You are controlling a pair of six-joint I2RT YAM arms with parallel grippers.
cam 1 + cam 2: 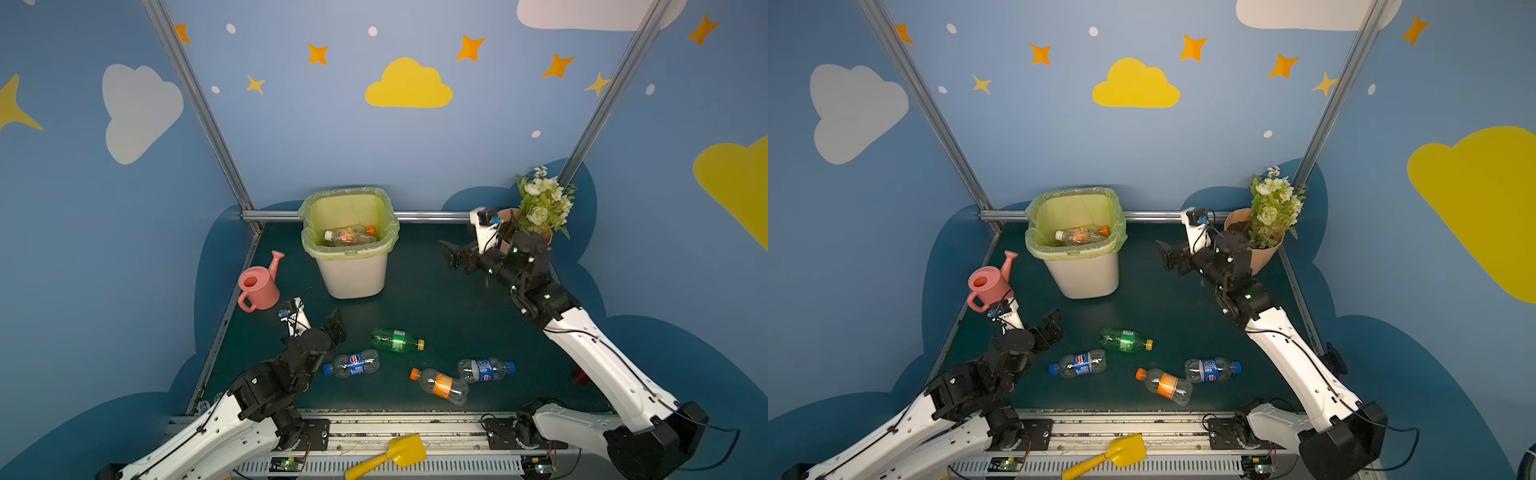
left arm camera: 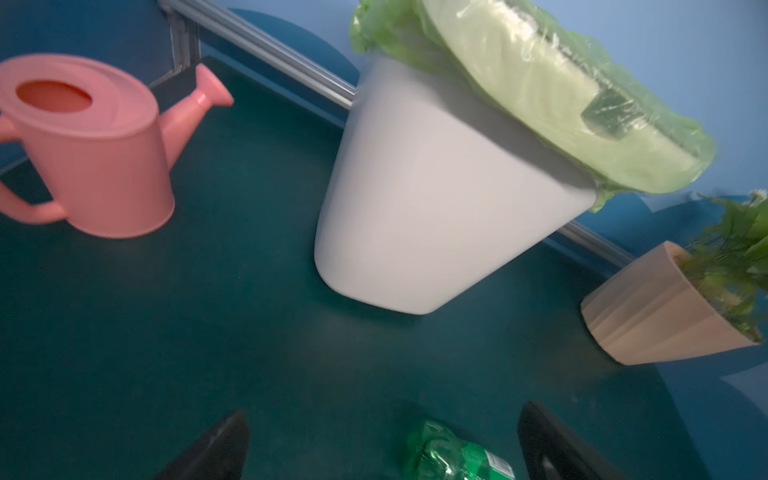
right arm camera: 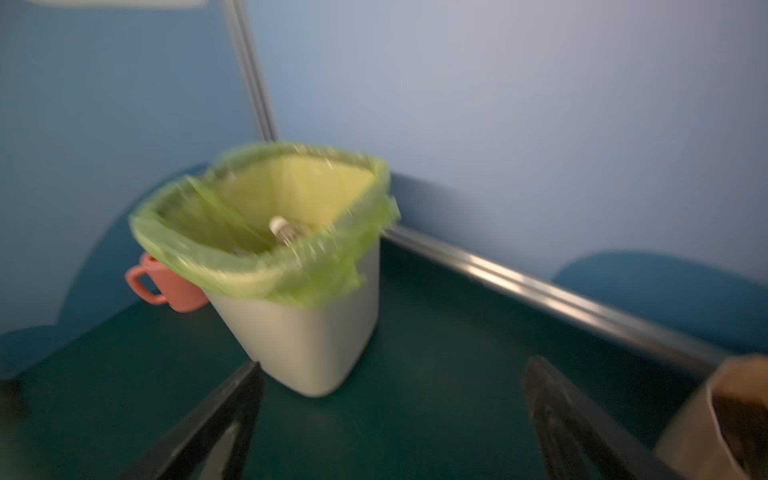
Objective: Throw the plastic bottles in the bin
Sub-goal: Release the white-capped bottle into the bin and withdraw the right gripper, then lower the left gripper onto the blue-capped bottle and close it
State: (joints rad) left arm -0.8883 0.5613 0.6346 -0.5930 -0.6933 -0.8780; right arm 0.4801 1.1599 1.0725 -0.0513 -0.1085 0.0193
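The bin (image 1: 350, 254), white with a yellow-green liner, stands at the back centre of the green floor, and clear bottles with orange labels (image 1: 349, 236) lie inside it. Several plastic bottles lie on the floor in front: a green one (image 1: 397, 339), two with blue labels (image 1: 352, 363) (image 1: 486, 369) and one with an orange label (image 1: 440, 385). My left gripper (image 1: 337, 326) is open and empty, low over the floor just left of the green bottle (image 2: 453, 457). My right gripper (image 1: 451, 254) is open and empty, raised to the right of the bin (image 3: 307, 324).
A pink watering can (image 1: 259, 286) stands left of the bin. A peach flowerpot with white flowers (image 1: 1262, 245) sits in the back right corner, right behind my right wrist. A yellow toy shovel (image 1: 395, 453) lies on the front rail. Blue walls close in three sides.
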